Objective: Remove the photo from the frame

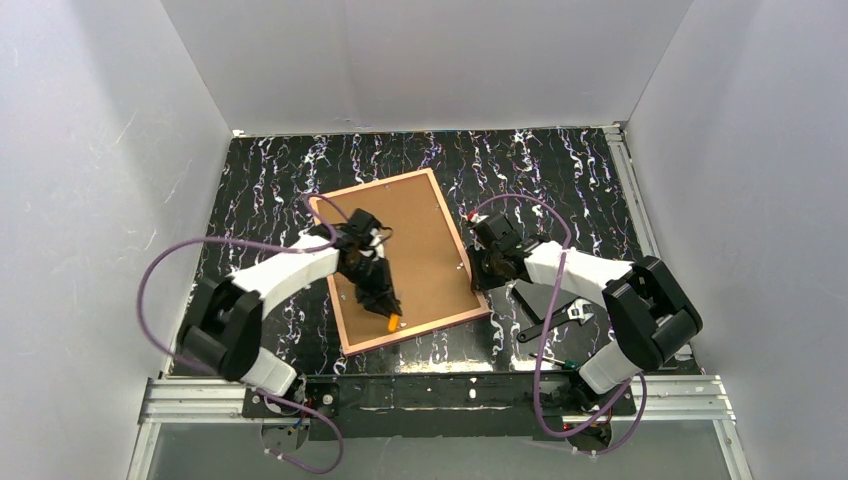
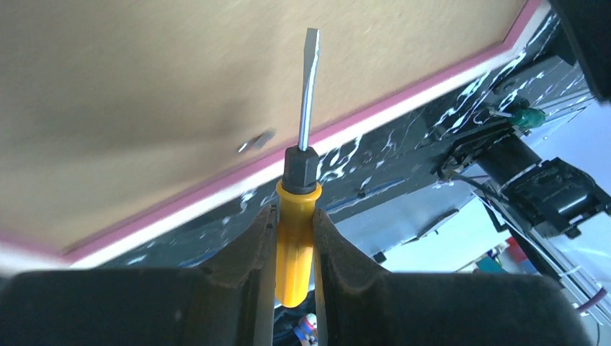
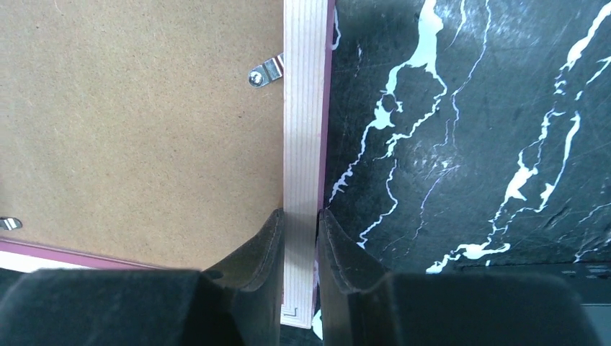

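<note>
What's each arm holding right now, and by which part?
Left jaws: screwdriver, clamped on its yellow handle, blade free. Right jaws: frame, pinched across the side rail nearest that arm.

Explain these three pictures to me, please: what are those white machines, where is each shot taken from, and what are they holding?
Those are two robot arms, each ending in a two-finger gripper. The wide picture looks down from above and behind them; the other two come from cameras on each wrist. On the black white-veined table lies a thin pink picture frame, face down, its brown fibreboard backing upward, so the photo is hidden. The left gripper clamps an orange-handled flat screwdriver, blade over the backing. The right gripper pinches the frame's side rail, near a small metal clip.
</note>
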{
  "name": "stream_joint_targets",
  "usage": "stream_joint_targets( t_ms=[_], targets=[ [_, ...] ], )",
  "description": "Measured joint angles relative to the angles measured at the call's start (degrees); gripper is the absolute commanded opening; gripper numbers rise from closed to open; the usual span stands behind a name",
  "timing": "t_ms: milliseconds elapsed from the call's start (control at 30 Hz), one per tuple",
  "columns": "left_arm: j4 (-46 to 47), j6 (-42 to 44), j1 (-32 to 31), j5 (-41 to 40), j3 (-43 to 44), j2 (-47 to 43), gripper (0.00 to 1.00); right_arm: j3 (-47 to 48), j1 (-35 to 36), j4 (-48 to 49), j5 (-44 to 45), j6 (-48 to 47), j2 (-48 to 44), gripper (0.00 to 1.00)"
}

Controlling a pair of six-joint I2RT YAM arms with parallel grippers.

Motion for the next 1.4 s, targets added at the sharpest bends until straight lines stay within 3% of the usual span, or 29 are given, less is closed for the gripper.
stream_joint_targets(
  t_ms=[133, 333, 700, 1400],
  targets=[
    [9.33, -5.25, -6.23, 2.01, 2.58, 11.69, 0.0, -1.31, 0.0, 0.66, -1.36, 2.25, -0.92, 0.01],
    [18.97, -10.43, -10.4, 5.6, 11.52, 24.28, 0.0, -2.27, 0.02, 1.51, -1.68, 4.42, -1.55, 0.01],
    [25.81, -16.24, -14.32, 9.14, 14.49, 29.07, 0.0, -3.21, 0.15, 2.16, -1.75, 5.33, -2.27, 0.01],
    [20.83, -15.87, -10.16, 15.69, 20.68, 34.42, 0.0, -3.98, 0.15, 3.17, -1.88, 5.01, -2.82, 0.01]
  ],
)
